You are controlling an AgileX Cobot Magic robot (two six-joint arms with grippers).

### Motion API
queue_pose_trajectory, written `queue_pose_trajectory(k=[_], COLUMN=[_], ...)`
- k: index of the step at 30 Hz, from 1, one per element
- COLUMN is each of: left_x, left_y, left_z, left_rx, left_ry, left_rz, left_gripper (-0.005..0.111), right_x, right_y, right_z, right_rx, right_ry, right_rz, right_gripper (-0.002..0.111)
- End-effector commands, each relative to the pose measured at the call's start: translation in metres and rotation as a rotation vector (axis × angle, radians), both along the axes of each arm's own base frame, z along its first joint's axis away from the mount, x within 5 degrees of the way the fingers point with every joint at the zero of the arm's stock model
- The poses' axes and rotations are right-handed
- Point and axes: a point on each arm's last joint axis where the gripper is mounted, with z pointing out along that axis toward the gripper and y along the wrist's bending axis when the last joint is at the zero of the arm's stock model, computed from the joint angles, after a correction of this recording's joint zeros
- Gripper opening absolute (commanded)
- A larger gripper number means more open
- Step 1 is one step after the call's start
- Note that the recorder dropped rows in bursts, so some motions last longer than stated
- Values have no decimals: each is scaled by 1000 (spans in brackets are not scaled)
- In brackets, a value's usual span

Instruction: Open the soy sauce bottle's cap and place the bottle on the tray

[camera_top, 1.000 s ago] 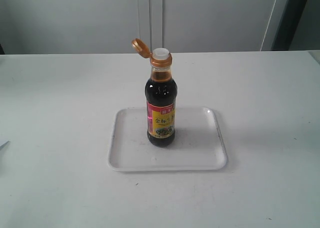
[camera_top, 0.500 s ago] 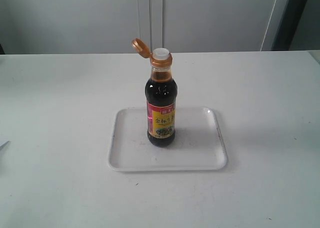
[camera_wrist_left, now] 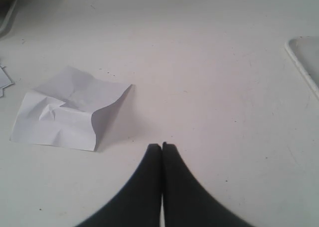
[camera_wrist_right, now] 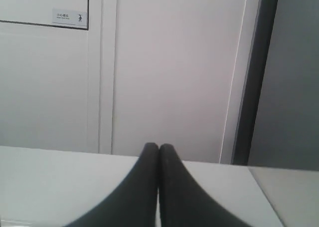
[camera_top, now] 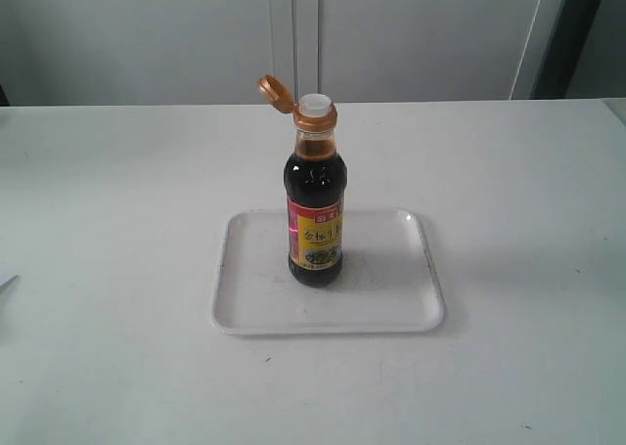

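Unmoved over the last second: soy sauce bottle upright mid-tray, cap flipped back, left pincer and right pincer clenched empty, away from it; likely to tip and spill if bumped by a returning arm.

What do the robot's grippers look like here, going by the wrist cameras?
Both look alike. The left gripper has two plain black fingers, broad at the base and curving in to narrow rounded tips. The right gripper matches it. No cables, markings or arm links show, and the exterior view shows no arm.
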Motion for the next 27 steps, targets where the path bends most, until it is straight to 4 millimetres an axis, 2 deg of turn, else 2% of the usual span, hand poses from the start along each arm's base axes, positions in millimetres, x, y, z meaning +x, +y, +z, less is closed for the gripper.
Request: queue_pose_trajectory(k=[1, 12, 20, 27], left_x=[0, 0, 0, 0], left_y=[0, 0, 0, -1], left_z=[-1, -1, -1, -1], left_rx=[-28, -28, -28, -28], left_ry=[-4, -4, -4, -2], left_rz=[6, 6, 6, 6], left_gripper=[0, 0, 0, 0], right_x=[-3, -16, -12, -12], right_y=[-1, -2, -2, -2], right_z=[-19, -67, -102, -108], right_rx=[69, 38, 13, 6], right_ry=[51, 126, 232, 267], right_rz=[-4, -11, -14, -16], right_gripper=[0, 0, 0, 0])
